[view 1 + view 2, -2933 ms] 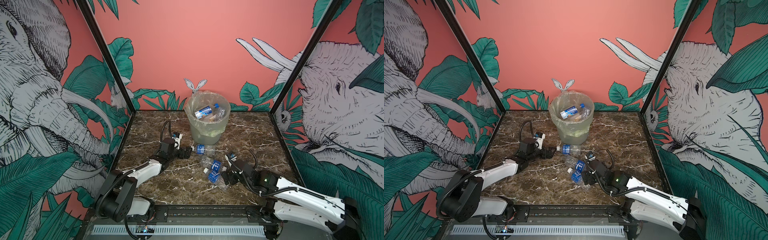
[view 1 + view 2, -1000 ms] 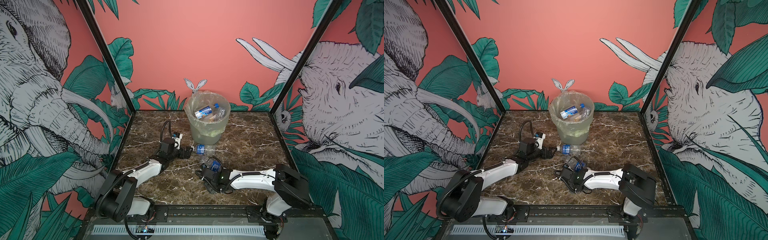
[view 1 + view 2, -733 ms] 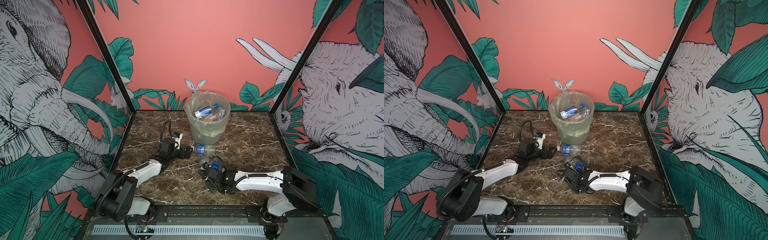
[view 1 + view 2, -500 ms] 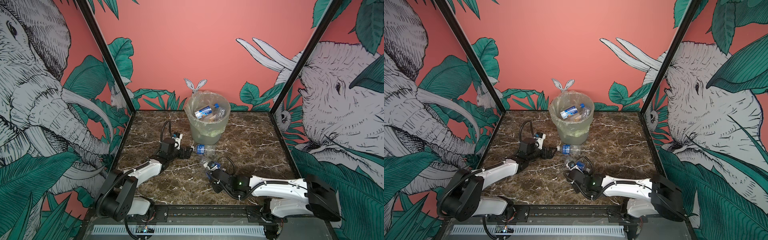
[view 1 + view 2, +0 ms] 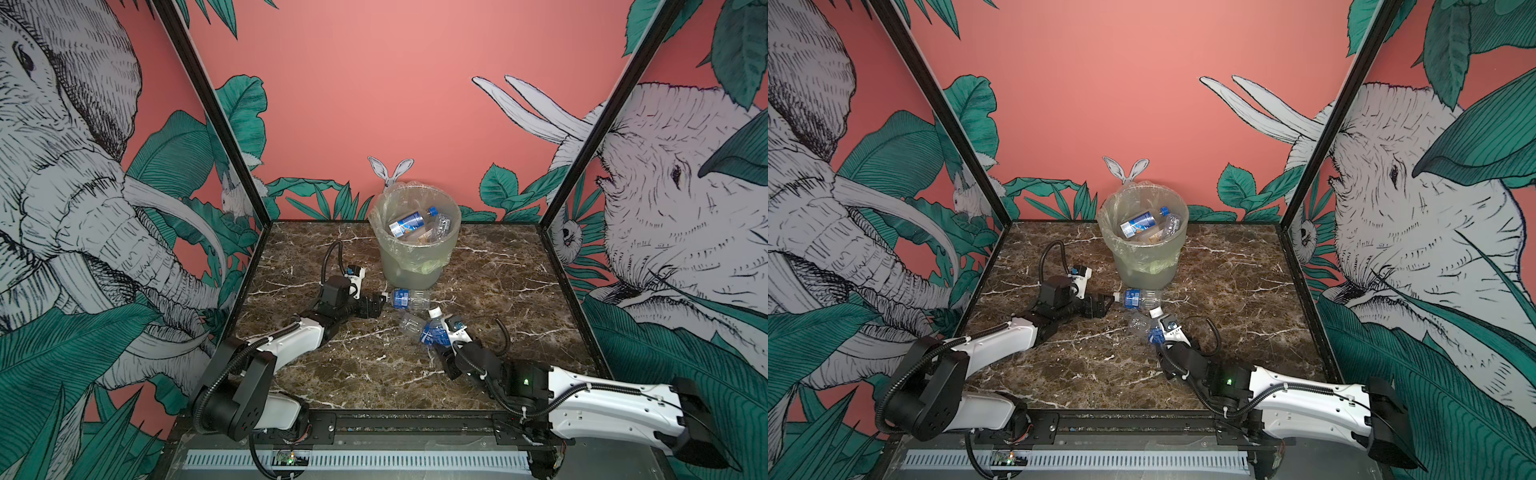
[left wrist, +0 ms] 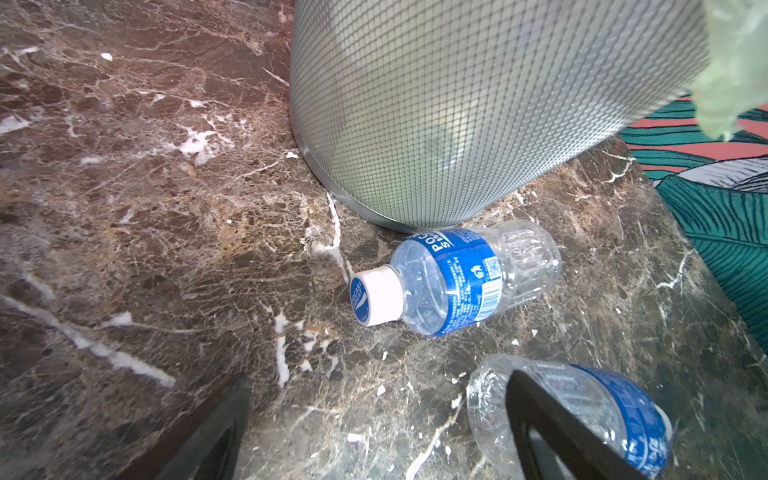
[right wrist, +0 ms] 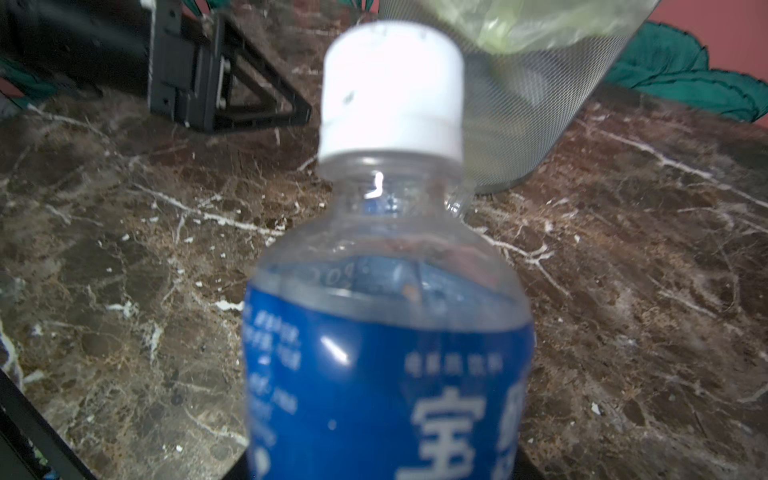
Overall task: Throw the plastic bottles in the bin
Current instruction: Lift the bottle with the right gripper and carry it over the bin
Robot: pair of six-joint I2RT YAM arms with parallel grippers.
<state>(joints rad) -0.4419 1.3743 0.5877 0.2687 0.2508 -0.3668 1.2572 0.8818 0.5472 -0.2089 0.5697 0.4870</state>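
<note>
The bin (image 5: 411,272), a grey-green bucket lined with a clear bag, stands at the back middle with several plastic bottles (image 5: 405,226) inside. A clear bottle (image 6: 453,278) with a blue label and white cap lies at the bin's foot. My left gripper (image 5: 376,309) hovers open above the table, its fingertips just short of that cap. My right gripper (image 5: 444,347) is shut on the lower body of a blue-labelled bottle (image 7: 386,332), its white cap (image 5: 434,311) tilted up toward the bin. Another clear bottle (image 5: 409,324) lies against it on the left.
The marble table (image 5: 498,291) is closed in by painted walls with black corner posts (image 5: 557,199) at the back and sides. The left arm's cable loop (image 5: 332,257) rises just left of the bin. A black rail (image 5: 395,419) runs along the front edge.
The right gripper has closed on the blue-labelled bottle. Its arm has swung back to the right, and the bottle's cap end has tipped up. The left arm has not moved.
</note>
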